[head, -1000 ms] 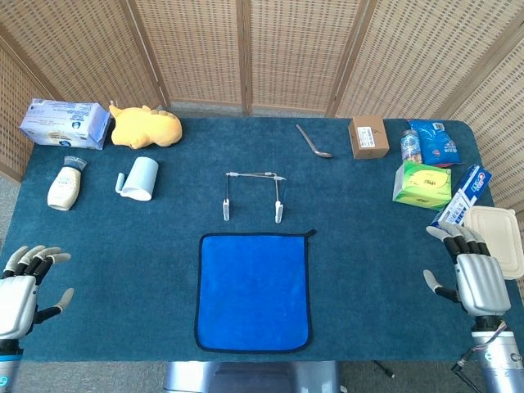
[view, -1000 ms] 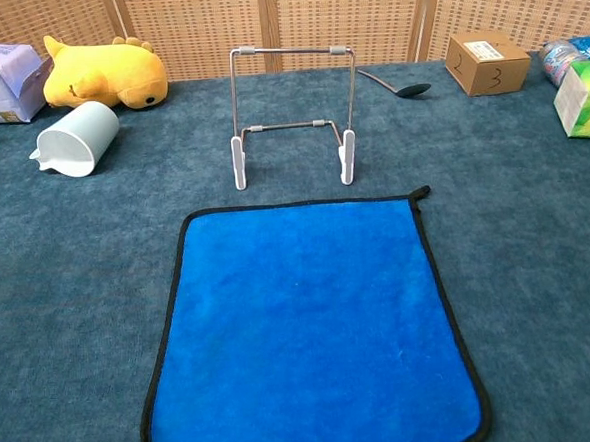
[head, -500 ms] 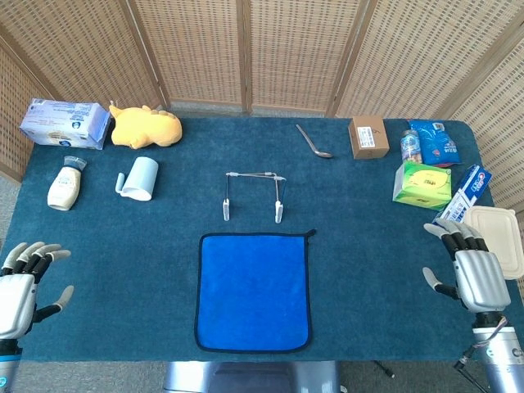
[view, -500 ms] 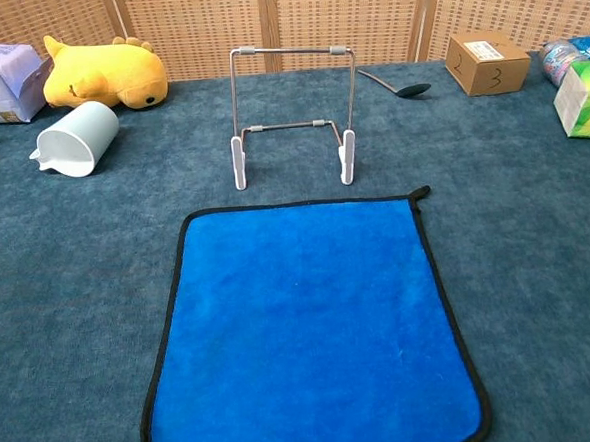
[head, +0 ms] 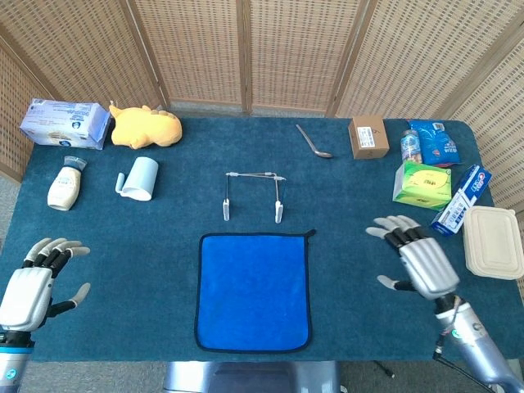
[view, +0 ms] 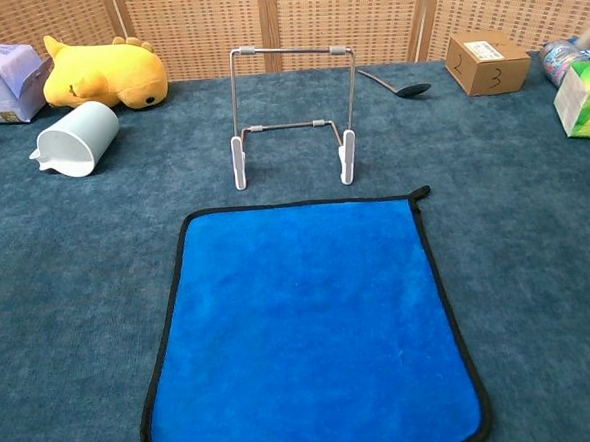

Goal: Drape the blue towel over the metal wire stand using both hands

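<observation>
Plush blue towel (view: 306, 325), shiny metal wire stand (view: 290, 113), matt carpet-like table cover (view: 67, 265)

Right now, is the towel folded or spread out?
Spread out: the towel lies flat on the table, its black edge visible all around.

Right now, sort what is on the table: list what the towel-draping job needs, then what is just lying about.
Needed for the job:
blue towel
metal wire stand
left hand
right hand

Lying about:
yellow plush toy
tipped-over cup
spoon
cardboard box
green tissue box
white bottle
</observation>
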